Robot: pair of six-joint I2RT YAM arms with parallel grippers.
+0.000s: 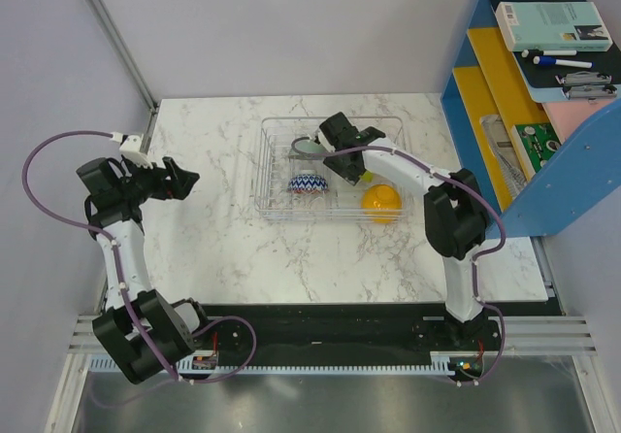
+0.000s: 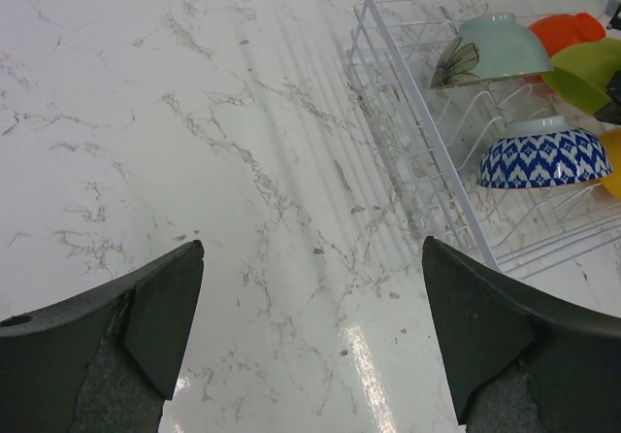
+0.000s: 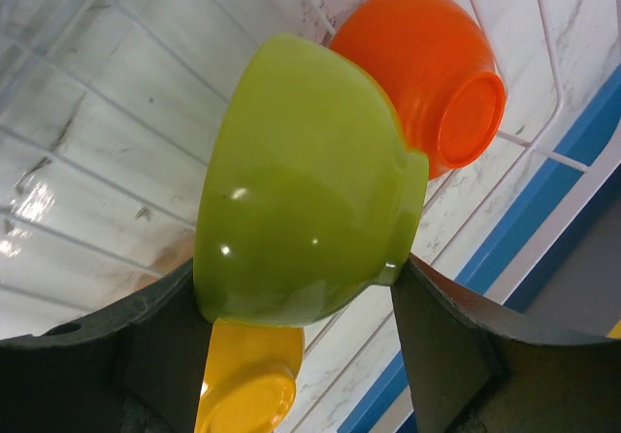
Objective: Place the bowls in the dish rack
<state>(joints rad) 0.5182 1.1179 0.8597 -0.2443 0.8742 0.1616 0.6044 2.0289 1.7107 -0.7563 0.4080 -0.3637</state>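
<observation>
A white marble worktop [image 1: 243, 249] stands between pale grey walls. A blue shelf unit [image 1: 572, 176] rises past its right edge. On it lies a pale green book [image 1: 553, 23]; its cover print is too small to read, and no other writing is legible.

The left arm stands bent at the worktop's left edge. Its left pincer [image 1: 184, 179] is released, with the jaws wide apart over bare marble, pointing towards the dish rack [image 1: 264, 176] and well apart from it.

The right arm reaches from the near right corner out over the rack, which sits towards the far edge, right of centre. Its right pincer [image 3: 296, 273] is clenched on the lime green bowl [image 3: 301, 190], which is tipped on its side between the fingers.

The red-orange bowl [image 3: 417, 74] lies just beyond the lime one, also on its side. The orange-yellow bowl [image 1: 380, 199] lies below the pincer, seemingly in the rack's near right corner. The pale grey-green bowl [image 2: 495, 49] and the zigzag bowl [image 2: 543, 158] both rest tilted among the rack's ribs on its left side.
</observation>
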